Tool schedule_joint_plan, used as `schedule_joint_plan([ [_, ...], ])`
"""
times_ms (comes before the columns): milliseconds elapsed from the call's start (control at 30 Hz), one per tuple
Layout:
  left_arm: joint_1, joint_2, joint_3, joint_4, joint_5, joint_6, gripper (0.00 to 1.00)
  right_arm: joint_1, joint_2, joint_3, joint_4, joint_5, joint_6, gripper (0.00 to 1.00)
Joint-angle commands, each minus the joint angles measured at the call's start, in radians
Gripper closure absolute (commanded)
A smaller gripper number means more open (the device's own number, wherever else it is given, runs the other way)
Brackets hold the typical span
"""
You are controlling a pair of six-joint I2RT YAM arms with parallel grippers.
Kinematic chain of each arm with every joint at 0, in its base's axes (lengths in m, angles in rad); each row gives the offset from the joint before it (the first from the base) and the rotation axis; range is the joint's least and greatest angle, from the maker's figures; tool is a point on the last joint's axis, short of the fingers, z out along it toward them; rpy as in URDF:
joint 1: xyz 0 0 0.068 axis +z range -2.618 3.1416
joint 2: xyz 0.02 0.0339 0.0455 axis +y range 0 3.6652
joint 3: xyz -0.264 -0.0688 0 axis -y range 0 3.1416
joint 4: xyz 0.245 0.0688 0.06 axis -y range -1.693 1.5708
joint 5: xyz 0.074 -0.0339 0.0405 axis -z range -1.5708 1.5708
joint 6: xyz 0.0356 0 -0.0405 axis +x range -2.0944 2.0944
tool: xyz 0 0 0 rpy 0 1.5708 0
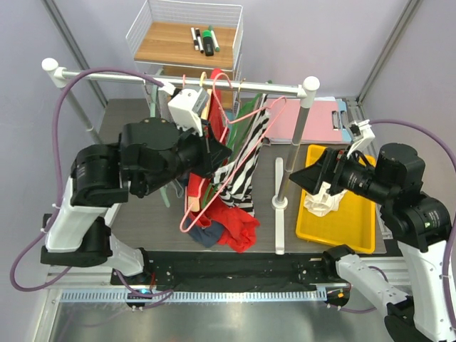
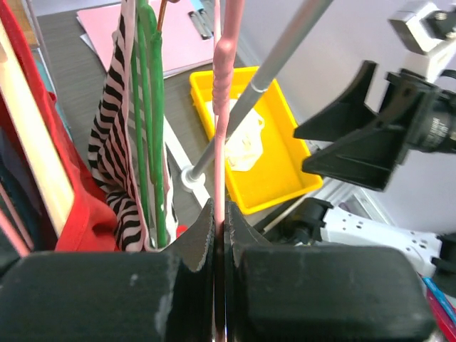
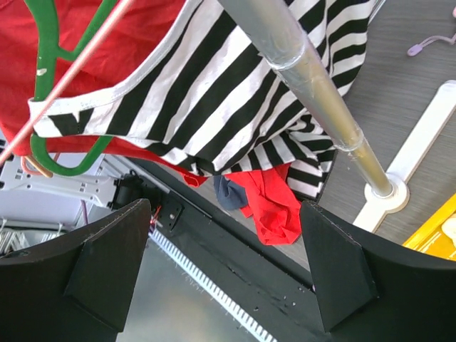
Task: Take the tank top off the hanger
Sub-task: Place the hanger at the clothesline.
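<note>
A black-and-white striped tank top [image 1: 246,167] hangs on a green hanger [image 1: 246,117] on the rack rail [image 1: 142,75]. It also shows in the left wrist view [image 2: 110,142] and the right wrist view [image 3: 214,92]. A thin pink hanger [image 1: 246,142] hangs in front of it, tilted. My left gripper [image 1: 214,153] is shut on the pink hanger's wire [image 2: 221,107], the jaws pinching it [image 2: 219,210]. A red garment [image 1: 214,135] hangs beside it and a separate red cloth lies on the table [image 1: 239,228] below it. My right gripper [image 1: 305,174] is open and empty [image 3: 224,214], right of the rack post, apart from the clothes.
The rack's right post [image 1: 296,142] stands on a white foot [image 1: 280,214]. A yellow tray [image 1: 356,228] with a white cloth [image 1: 324,199] lies at the right. A pink clipboard [image 1: 317,117] lies behind it. A wire basket shelf [image 1: 185,43] stands at the back.
</note>
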Motion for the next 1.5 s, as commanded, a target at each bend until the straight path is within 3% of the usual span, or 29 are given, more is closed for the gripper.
schedule_joint_plan([
  [0, -0.004, 0.029, 0.003, 0.098, -0.083, 0.017, 1.0, 0.004, -0.028, 0.013, 0.018, 0.066, 0.022, 0.09],
  [333, -0.004, 0.127, 0.011, 0.241, -0.123, 0.032, 1.0, 0.004, -0.06, -0.032, 0.029, 0.094, 0.027, 0.08],
  [600, -0.023, 0.22, 0.023, 0.304, -0.175, 0.058, 1.0, 0.004, -0.081, 0.086, 0.031, 0.104, 0.068, 0.08],
  [1133, -0.026, 0.335, 0.092, 0.353, -0.258, 0.142, 1.0, 0.004, -0.118, 0.089, -0.005, 0.193, 0.038, 0.07],
  [1467, -0.026, 0.348, 0.072, 0.342, -0.215, 0.124, 1.0, 0.004, -0.129, 0.071, -0.011, 0.195, 0.035, 0.07],
])
